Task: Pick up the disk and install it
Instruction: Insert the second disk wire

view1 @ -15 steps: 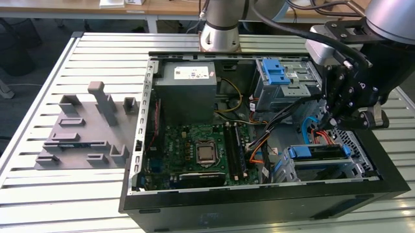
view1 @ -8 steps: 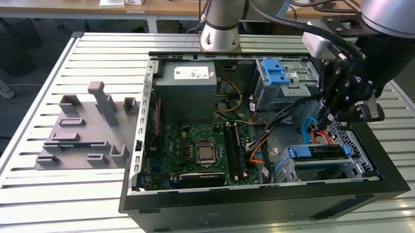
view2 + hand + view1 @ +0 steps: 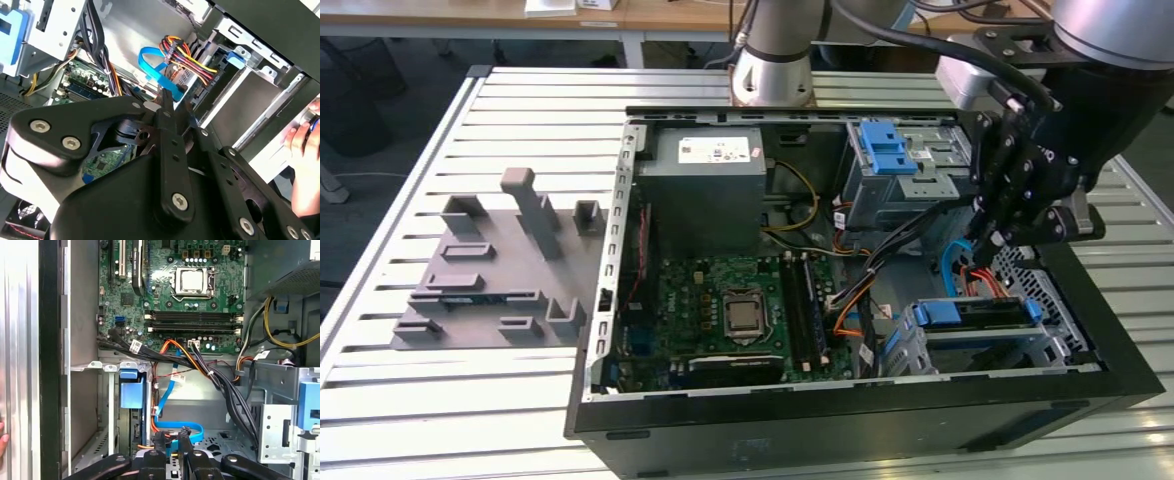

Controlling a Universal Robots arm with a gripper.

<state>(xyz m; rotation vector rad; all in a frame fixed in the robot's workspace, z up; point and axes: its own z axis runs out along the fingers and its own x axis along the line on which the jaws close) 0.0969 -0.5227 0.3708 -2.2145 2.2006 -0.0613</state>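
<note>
Gripper (image 3: 998, 240) is seen part open and empty above loose cables (image 3: 175, 390); disk (image 3: 974, 315) sits in its bay. Cables could be snagged.

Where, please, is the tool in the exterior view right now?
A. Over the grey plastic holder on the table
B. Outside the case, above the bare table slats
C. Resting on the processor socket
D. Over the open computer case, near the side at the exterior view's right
D: in the exterior view the tool hangs above the open computer case, above its cables and beside the drive cage.
</note>
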